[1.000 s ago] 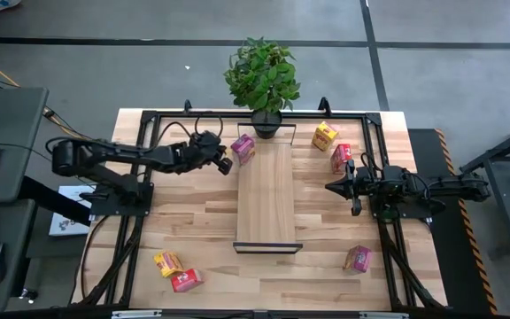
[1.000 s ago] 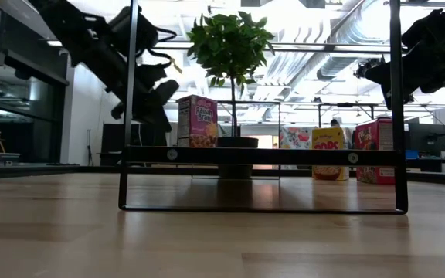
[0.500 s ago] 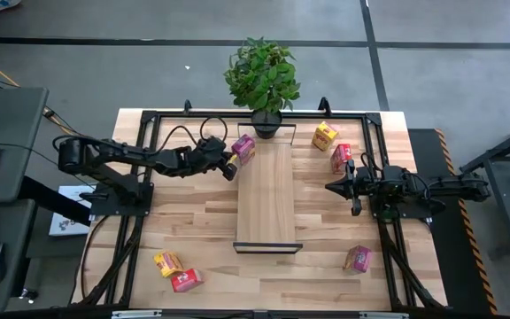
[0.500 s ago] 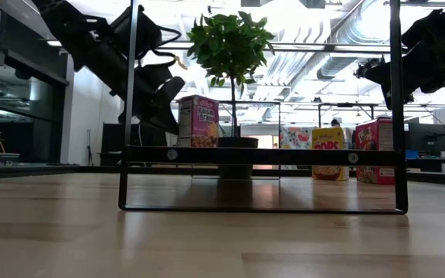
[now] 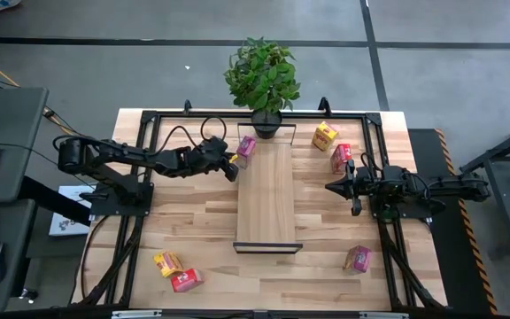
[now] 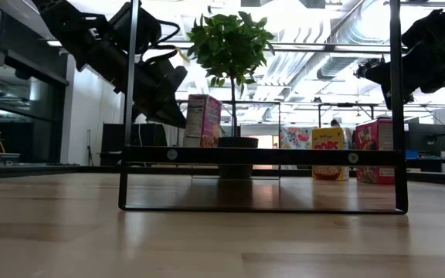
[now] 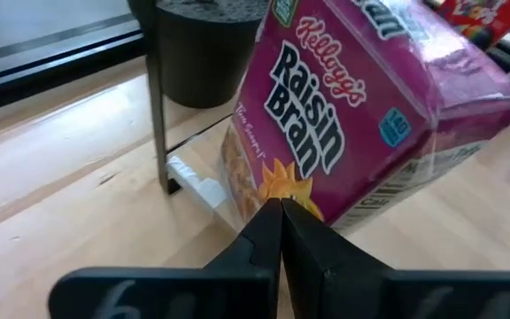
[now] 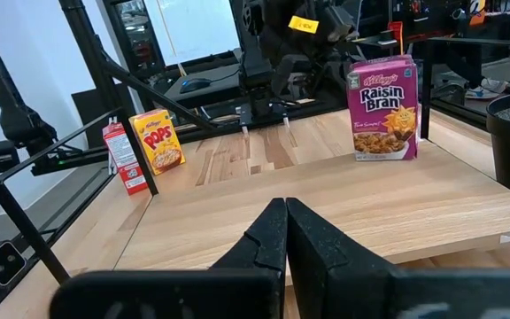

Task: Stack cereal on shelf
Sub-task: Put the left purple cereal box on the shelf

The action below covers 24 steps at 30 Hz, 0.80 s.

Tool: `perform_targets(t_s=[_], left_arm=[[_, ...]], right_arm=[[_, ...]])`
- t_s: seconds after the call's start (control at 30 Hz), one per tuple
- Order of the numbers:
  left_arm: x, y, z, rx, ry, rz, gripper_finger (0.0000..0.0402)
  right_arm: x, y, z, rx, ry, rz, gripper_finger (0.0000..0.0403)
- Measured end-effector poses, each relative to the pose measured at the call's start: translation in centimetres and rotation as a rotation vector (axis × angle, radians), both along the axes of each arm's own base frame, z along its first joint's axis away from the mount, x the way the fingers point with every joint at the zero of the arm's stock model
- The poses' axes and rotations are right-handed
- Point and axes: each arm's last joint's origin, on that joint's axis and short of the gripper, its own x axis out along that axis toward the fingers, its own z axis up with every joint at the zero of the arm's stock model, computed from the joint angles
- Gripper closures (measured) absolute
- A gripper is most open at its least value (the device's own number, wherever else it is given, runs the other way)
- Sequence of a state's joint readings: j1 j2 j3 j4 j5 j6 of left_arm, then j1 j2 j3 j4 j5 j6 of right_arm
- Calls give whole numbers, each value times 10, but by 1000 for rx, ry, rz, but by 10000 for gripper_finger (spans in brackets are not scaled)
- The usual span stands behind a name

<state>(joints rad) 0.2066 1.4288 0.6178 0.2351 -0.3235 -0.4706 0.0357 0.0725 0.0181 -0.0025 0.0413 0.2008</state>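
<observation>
Since a second ago, left gripper [image 5: 231,167] moved in from left of the shelf [image 5: 266,193] to its far left corner, fingers pressed together, tip against the pink Raisin Bran box [image 5: 245,147], now turned and tilted on the shelf's far end beside the plant pot [image 5: 266,122]. Right gripper [image 5: 354,189] unmoved, fingers together, holding nothing, hanging right of the shelf. Rest of the shelf board bare toward the near end. Yellow box [image 5: 325,136] and red box [image 5: 341,157] at far right of the surface; yellow-and-red pair [image 5: 177,271] at near left; pink box [image 5: 357,258] near right.
</observation>
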Motion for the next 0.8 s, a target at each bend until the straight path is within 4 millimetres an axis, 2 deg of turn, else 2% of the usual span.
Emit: perform_targets(t_s=[0.5, 0.8], left_arm=[[3, -8, 1, -72, -41, -42, 401], [3, -11, 0, -46, -19, -64, 401]], right_arm=[[0, 0, 0, 0, 0, 0, 402], [0, 0, 0, 0, 0, 0, 402]])
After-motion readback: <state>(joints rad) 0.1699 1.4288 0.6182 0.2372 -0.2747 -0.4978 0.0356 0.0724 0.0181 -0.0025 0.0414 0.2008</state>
